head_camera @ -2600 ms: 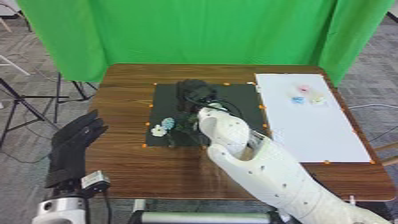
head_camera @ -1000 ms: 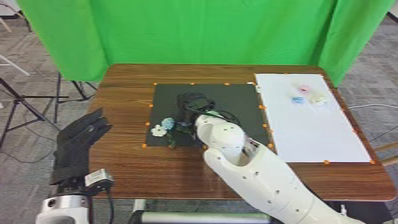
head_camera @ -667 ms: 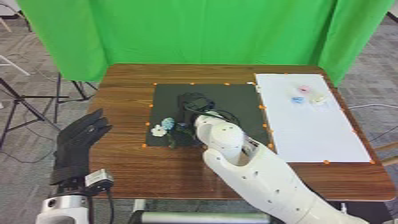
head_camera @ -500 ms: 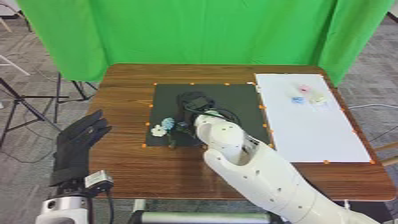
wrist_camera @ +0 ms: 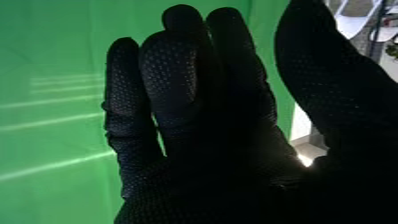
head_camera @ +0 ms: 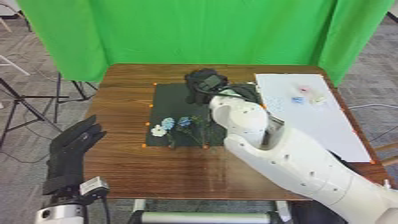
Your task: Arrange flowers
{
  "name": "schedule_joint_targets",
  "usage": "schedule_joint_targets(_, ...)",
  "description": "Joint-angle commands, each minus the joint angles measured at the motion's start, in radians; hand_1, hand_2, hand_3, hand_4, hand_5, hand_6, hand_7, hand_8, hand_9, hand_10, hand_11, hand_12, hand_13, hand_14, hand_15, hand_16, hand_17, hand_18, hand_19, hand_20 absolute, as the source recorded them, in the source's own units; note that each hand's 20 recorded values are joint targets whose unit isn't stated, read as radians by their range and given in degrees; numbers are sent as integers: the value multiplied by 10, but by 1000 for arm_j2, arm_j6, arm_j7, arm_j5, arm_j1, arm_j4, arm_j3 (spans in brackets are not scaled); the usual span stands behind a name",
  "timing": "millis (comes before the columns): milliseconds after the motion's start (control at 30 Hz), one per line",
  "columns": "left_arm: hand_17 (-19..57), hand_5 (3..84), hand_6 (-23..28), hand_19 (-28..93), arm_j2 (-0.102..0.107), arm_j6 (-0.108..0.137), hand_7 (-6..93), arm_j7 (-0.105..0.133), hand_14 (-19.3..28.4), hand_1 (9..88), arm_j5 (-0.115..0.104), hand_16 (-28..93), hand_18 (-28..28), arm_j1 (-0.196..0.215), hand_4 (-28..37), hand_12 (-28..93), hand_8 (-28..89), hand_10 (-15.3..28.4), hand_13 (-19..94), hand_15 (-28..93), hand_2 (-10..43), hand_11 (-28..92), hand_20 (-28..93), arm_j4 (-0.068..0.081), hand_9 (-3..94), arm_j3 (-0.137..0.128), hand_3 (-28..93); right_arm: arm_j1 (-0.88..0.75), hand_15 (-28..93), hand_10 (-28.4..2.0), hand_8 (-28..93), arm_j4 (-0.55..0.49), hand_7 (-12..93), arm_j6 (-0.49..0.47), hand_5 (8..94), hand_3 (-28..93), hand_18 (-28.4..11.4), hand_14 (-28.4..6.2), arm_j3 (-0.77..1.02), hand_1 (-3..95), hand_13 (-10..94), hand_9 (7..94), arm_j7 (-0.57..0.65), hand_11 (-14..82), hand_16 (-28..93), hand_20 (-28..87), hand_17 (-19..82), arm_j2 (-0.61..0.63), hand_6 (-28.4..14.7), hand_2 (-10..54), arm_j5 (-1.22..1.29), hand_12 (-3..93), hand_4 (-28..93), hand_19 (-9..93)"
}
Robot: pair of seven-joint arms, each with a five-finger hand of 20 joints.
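Head view: the flowers of the arrangement lie on a dark mat [head_camera: 178, 100] upon my brown wooden table [head_camera: 178, 172]. Three blooms form a short row near the mat's left edge. Leftmost is a white flower [head_camera: 158, 131], its head compact and pale; just beside it, slightly farther from me, is a light blue flower [head_camera: 168, 123], rounded and ruffled; next to the right is a blue flower [head_camera: 184, 121], deeper in tone. Thin dark-green stems [head_camera: 192, 135] run from the blooms toward the near edge of the mat. Orange marks [head_camera: 205, 146] dot the mat's border.

My right hand [head_camera: 206, 82], gloved in black, is over the mat's far part, beyond the blooms and apart from them. On the right side of the table is a white sheet [head_camera: 324, 137], bearing near its far end a pink item [head_camera: 305, 89], a light blue item [head_camera: 298, 100] and a cream item [head_camera: 318, 100], too small for their form to be told.

My left hand [head_camera: 71, 147] is beside the table's left edge, its fingers extended and its grasp empty.

Right wrist view: my right hand [wrist_camera: 222, 155] is released, its fingers extended, the thumb apart from them, with a green curtain [wrist_camera: 53, 125] behind.
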Motion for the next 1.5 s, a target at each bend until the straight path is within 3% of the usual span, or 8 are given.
schedule_joint_targets(33,-93,429,121,591,8,18,160,18,270,271,-10,-175,212,17,-187,73,-107,202,246,670,24,399,43,-11,348,4,824,-4,770,-184,-126,13,210,-29,590,857,-214,-109,125,378,614,588,-15,279,165,10,320,154,-61,-69,53,169,-265,932)
schedule_joint_targets(400,-94,428,120,591,3,21,160,26,270,271,-14,-175,213,25,-186,74,-107,201,243,668,26,395,43,-11,345,11,824,-70,772,-187,-117,63,187,15,563,854,-209,-110,211,344,604,566,88,244,154,-2,311,338,-69,-41,163,166,-254,927)
schedule_joint_targets(700,-94,428,120,591,-3,13,159,11,270,270,-2,-174,213,11,-187,75,-107,201,243,669,26,396,42,-11,344,18,825,-86,775,-188,-111,135,176,44,536,862,-208,-108,266,328,602,549,163,236,150,-7,312,411,-76,-35,224,165,-251,930)
schedule_joint_targets(1500,-93,427,120,591,-27,-8,160,1,270,269,8,-175,212,-11,-188,74,-106,201,244,669,27,399,41,-1,344,29,826,-150,778,-192,-113,269,171,-60,511,877,-206,-107,362,321,592,522,124,216,144,-15,304,301,-74,-40,158,161,-255,927)
